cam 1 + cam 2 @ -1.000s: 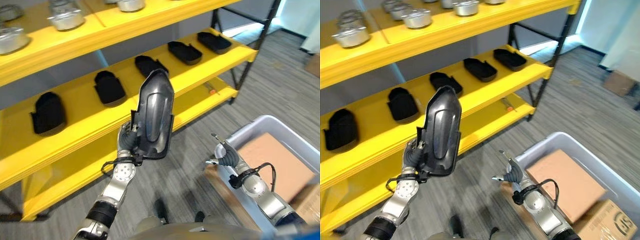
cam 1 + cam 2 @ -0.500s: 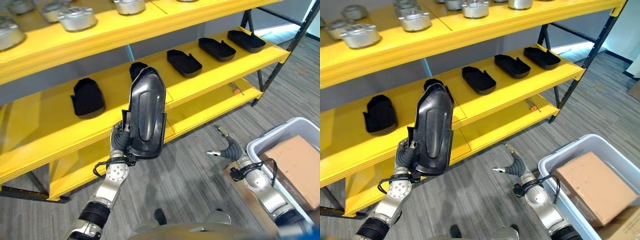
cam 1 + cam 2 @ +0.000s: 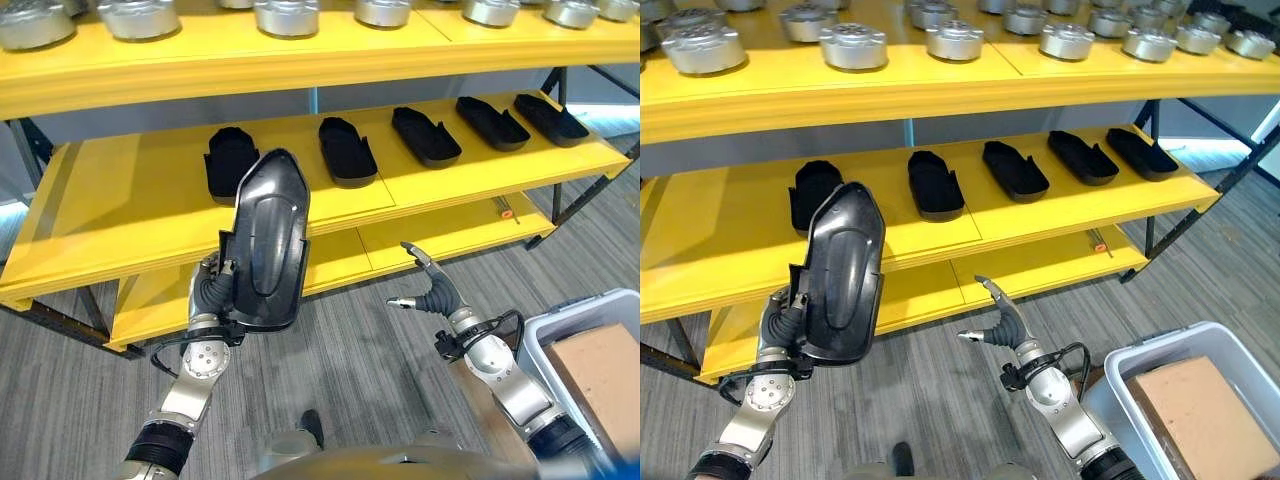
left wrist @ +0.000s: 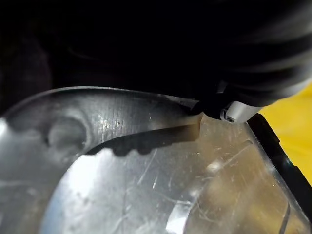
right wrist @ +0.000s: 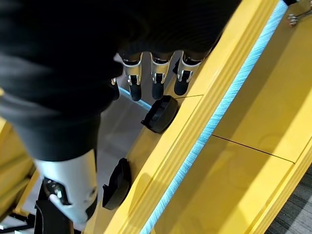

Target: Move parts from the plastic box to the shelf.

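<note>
Yellow shelving (image 3: 120,200) on a dark frame stands over grey plank flooring; its middle tier carries a row of black moulded parts (image 3: 346,151), the top tier silver castings (image 3: 852,45). Left hand (image 3: 212,292), fingers curled round the lower end of a dark grey glossy shell-shaped part (image 3: 262,242), holds it upright in front of the middle tier. Right hand (image 3: 432,290) hangs empty, fingers relaxed and spread, between shelf and plastic box (image 3: 1120,372), which contains a cardboard carton (image 3: 1200,415). The part appears rigid, thin-walled, light and smooth, hence liable to slip; grasping the flanged base edge seems soundest.
</note>
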Controlling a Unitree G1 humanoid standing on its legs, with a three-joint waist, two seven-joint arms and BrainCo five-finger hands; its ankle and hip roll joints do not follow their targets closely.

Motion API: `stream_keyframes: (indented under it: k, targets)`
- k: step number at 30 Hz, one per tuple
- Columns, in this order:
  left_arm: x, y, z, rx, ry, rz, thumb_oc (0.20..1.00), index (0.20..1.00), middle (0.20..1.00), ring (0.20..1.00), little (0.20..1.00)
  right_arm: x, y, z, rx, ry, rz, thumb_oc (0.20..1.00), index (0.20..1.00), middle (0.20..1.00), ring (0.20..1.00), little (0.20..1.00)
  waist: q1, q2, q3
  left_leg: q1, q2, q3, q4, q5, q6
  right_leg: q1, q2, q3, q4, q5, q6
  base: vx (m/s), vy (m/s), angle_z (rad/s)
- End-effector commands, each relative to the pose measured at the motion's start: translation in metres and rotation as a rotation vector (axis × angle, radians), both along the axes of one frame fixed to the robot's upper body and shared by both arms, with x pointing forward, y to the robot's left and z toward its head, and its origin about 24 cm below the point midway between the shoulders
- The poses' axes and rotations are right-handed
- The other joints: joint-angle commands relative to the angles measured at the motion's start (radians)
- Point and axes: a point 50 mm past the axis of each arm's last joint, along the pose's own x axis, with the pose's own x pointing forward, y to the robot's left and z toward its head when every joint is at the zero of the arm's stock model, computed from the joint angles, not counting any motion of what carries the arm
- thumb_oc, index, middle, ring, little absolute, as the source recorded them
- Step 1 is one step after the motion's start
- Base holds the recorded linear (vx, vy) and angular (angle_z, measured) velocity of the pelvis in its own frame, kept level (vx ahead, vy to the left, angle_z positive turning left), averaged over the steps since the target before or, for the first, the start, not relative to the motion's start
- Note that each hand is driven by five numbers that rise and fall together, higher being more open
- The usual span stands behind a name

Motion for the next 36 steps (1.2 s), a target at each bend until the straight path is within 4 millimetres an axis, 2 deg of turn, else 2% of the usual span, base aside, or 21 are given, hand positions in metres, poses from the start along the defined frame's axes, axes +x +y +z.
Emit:
stream_keyframes:
  k: [1, 2, 4, 6, 8, 11, 12, 14, 15, 17, 18, 19, 20, 22, 23, 26, 27, 28, 31, 33, 36]
  targets:
    - [0.014, -0.020, 0.032, -0.054, -0.187, -0.082, 0.200, 0.200, 0.200, 0.200, 0.200, 0.014, 0.004, 0.034, 0.002, -0.161, 0.079, 1.000, 1.000, 1.000, 1.000, 1.000, -0.008, -0.006, 0.004, 0.047, -0.044, 0.033, 0.008, -0.053, -0.062, 0.040, 0.100, 0.037, -0.198, 0.119, -0.005, 0.15, 0.035, 0.07]
    - [0.014, -0.022, 0.032, -0.060, -0.186, -0.086, 0.200, 0.200, 0.200, 0.200, 0.200, 0.013, 0.004, 0.034, -0.002, -0.164, 0.079, 1.000, 1.000, 1.000, 1.000, 1.000, -0.014, -0.006, 0.004, 0.048, -0.051, 0.022, 0.008, -0.054, -0.060, 0.034, 0.108, 0.060, -0.208, 0.128, -0.006, 0.16, 0.012, -0.06]
    - [0.018, -0.030, 0.030, -0.088, -0.172, -0.118, 0.200, 0.200, 0.200, 0.200, 0.200, 0.010, 0.001, 0.036, -0.016, -0.190, 0.076, 1.000, 1.000, 1.000, 1.000, 1.000, -0.051, -0.005, -0.002, 0.044, -0.080, -0.041, 0.008, -0.057, -0.044, 0.008, 0.133, 0.176, -0.229, 0.157, -0.009, 0.14, -0.024, 0.44]
    - [0.021, -0.033, 0.029, -0.095, -0.164, -0.127, 0.200, 0.200, 0.200, 0.200, 0.200, 0.010, 0.000, 0.036, -0.022, -0.195, 0.073, 1.000, 1.000, 1.000, 1.000, 1.000, -0.058, -0.008, -0.011, 0.039, -0.085, -0.046, 0.008, -0.054, -0.041, 0.003, 0.134, 0.195, -0.232, 0.165, -0.008, 0.13, -0.084, 0.66]
    - [0.029, -0.044, 0.028, -0.087, -0.145, -0.181, 0.200, 0.200, 0.200, 0.200, 0.200, 0.011, -0.002, 0.032, -0.029, -0.200, 0.054, 1.000, 1.000, 1.000, 1.000, 1.000, -0.077, 0.005, -0.034, 0.060, -0.074, 0.002, 0.008, -0.056, -0.050, 0.026, 0.120, 0.188, -0.254, 0.164, -0.007, 0.21, -0.138, 0.64]
    - [0.030, -0.046, 0.028, -0.073, -0.141, -0.188, 0.200, 0.200, 0.200, 0.200, 0.200, 0.012, -0.002, 0.030, -0.046, -0.212, 0.050, 1.000, 1.000, 1.000, 1.000, 1.000, -0.082, 0.014, -0.038, 0.070, -0.074, 0.015, 0.008, -0.059, -0.051, 0.040, 0.119, 0.189, -0.267, 0.160, -0.011, 0.10, -0.040, 0.07]
    - [0.030, -0.046, 0.028, -0.073, -0.140, -0.188, 0.200, 0.200, 0.200, 0.200, 0.200, 0.013, -0.002, 0.030, -0.045, -0.217, 0.048, 1.000, 1.000, 1.000, 1.000, 1.000, -0.090, 0.022, -0.041, 0.066, -0.077, 0.041, 0.054, -0.079, -0.055, 0.052, 0.112, 0.187, -0.273, 0.148, -0.020, 0.11, -0.036, 0.00]
    - [0.030, -0.046, 0.028, -0.080, -0.141, -0.189, 0.200, 0.200, 0.200, 0.200, 0.200, 0.013, -0.004, 0.031, -0.048, -0.218, 0.047, 1.000, 1.000, 1.000, 1.000, 1.000, -0.093, 0.024, -0.036, 0.052, -0.073, 0.050, 0.104, -0.095, -0.060, 0.060, 0.106, 0.182, -0.269, 0.140, -0.024, 0.06, -0.037, 0.00]
    - [0.032, -0.047, 0.030, -0.092, -0.149, -0.200, 0.200, 0.200, 0.200, 0.200, 0.200, 0.013, -0.009, 0.032, -0.065, -0.221, 0.035, 1.000, 1.000, 1.000, 1.000, 1.000, -0.099, 0.018, -0.022, -0.015, -0.024, 0.088, 0.264, -0.076, -0.086, 0.068, 0.085, 0.166, -0.256, 0.125, -0.043, 0.07, -0.024, 0.00]
    - [0.035, -0.050, 0.030, -0.121, -0.153, -0.208, 0.200, 0.200, 0.200, 0.200, 0.200, 0.014, -0.012, 0.031, -0.079, -0.223, 0.021, 1.000, 1.000, 1.000, 1.000, 1.000, -0.111, 0.019, -0.011, -0.050, 0.048, 0.116, 0.350, -0.043, -0.123, 0.078, 0.074, 0.160, -0.244, 0.100, -0.049, 0.06, -0.005, 0.08]
    - [0.035, -0.051, 0.031, -0.126, -0.156, -0.210, 0.200, 0.200, 0.200, 0.200, 0.200, 0.014, -0.013, 0.031, -0.081, -0.226, 0.020, 1.000, 1.000, 1.000, 1.000, 1.000, -0.114, 0.019, -0.008, -0.057, 0.060, 0.119, 0.363, -0.041, -0.128, 0.077, 0.073, 0.158, -0.240, 0.096, -0.052, 0.13, 0.256, 0.20]
    - [0.036, -0.055, 0.031, -0.135, -0.176, -0.202, 0.200, 0.200, 0.200, 0.200, 0.200, 0.016, -0.015, 0.034, -0.109, -0.242, 0.032, 1.000, 1.000, 1.000, 1.000, 1.000, -0.140, 0.038, -0.010, -0.014, 0.114, 0.129, 0.254, 0.001, -0.144, 0.081, 0.065, 0.157, -0.227, 0.081, -0.057, 0.11, 0.314, 0.31]
    - [0.035, -0.053, 0.031, -0.140, -0.178, -0.192, 0.200, 0.200, 0.200, 0.200, 0.200, 0.015, -0.016, 0.035, -0.114, -0.242, 0.037, 1.000, 1.000, 1.000, 1.000, 1.000, -0.140, 0.037, -0.011, -0.011, 0.121, 0.135, 0.213, 0.037, -0.137, 0.073, 0.061, 0.154, -0.228, 0.097, -0.065, 0.16, 0.391, 0.22]
    - [0.033, -0.047, 0.031, -0.143, -0.184, -0.173, 0.200, 0.200, 0.200, 0.200, 0.200, 0.013, -0.021, 0.035, -0.127, -0.234, 0.039, 1.000, 1.000, 1.000, 1.000, 1.000, -0.139, 0.044, -0.017, -0.003, 0.155, 0.093, 0.124, 0.105, -0.165, 0.091, 0.055, 0.168, -0.238, 0.092, -0.061, 0.11, 0.215, 0.05]
    - [0.032, -0.047, 0.031, -0.144, -0.185, -0.172, 0.200, 0.200, 0.200, 0.200, 0.200, 0.013, -0.022, 0.035, -0.129, -0.233, 0.039, 1.000, 1.000, 1.000, 1.000, 1.000, -0.139, 0.044, -0.017, -0.002, 0.156, 0.092, 0.120, 0.109, -0.167, 0.092, 0.055, 0.169, -0.239, 0.092, -0.060, 0.14, 0.236, -0.02]
    - [0.027, -0.037, 0.030, -0.163, -0.187, -0.138, 0.200, 0.200, 0.200, 0.200, 0.200, 0.011, -0.029, 0.037, -0.145, -0.222, 0.040, 1.000, 1.000, 1.000, 1.000, 1.000, -0.135, 0.042, -0.021, -0.027, 0.274, 0.050, 0.043, 0.231, -0.216, 0.112, 0.013, 0.176, -0.227, 0.072, -0.052, 0.17, 0.357, -0.16]
    - [0.027, -0.037, 0.030, -0.163, -0.187, -0.138, 0.200, 0.200, 0.200, 0.200, 0.200, 0.011, -0.029, 0.037, -0.145, -0.222, 0.041, 1.000, 1.000, 1.000, 1.000, 1.000, -0.135, 0.042, -0.020, -0.025, 0.273, 0.050, 0.041, 0.232, -0.217, 0.113, 0.013, 0.175, -0.226, 0.071, -0.052, 0.15, 0.413, -0.37]
    - [0.026, -0.034, 0.029, -0.163, -0.188, -0.126, 0.200, 0.200, 0.200, 0.200, 0.200, 0.011, -0.030, 0.038, -0.143, -0.216, 0.048, 1.000, 1.000, 1.000, 1.000, 1.000, -0.140, 0.044, -0.017, -0.026, 0.308, 0.058, 0.031, 0.246, -0.226, 0.111, -0.011, 0.170, -0.196, 0.057, -0.044, 0.11, 0.330, -0.25]
    - [0.026, -0.033, 0.027, -0.152, -0.183, -0.105, 0.200, 0.200, 0.200, 0.200, 0.200, 0.012, -0.028, 0.039, -0.133, -0.210, 0.068, 1.000, 1.000, 1.000, 1.000, 1.000, -0.140, 0.059, -0.014, -0.009, 0.319, 0.029, 0.023, 0.226, -0.225, 0.090, -0.033, 0.179, -0.125, 0.033, -0.038, 0.14, 0.465, -0.12]
    - [0.029, -0.038, 0.025, -0.151, -0.174, -0.112, 0.200, 0.200, 0.200, 0.200, 0.200, 0.013, -0.028, 0.041, -0.098, -0.212, 0.072, 1.000, 1.000, 1.000, 1.000, 1.000, -0.144, 0.072, -0.010, 0.008, 0.281, 0.032, 0.035, 0.175, -0.209, 0.084, -0.055, 0.178, -0.082, 0.020, -0.029, 0.13, 0.615, -0.09]
    - [0.032, -0.042, 0.027, -0.133, -0.184, -0.124, 0.200, 0.200, 0.200, 0.200, 0.200, 0.012, -0.024, 0.043, -0.057, -0.218, 0.085, 1.000, 1.000, 1.000, 1.000, 1.000, -0.135, 0.069, -0.018, 0.020, 0.239, 0.028, 0.042, 0.112, -0.191, 0.088, -0.075, 0.175, -0.084, 0.033, -0.009, 0.08, 0.384, 0.03]
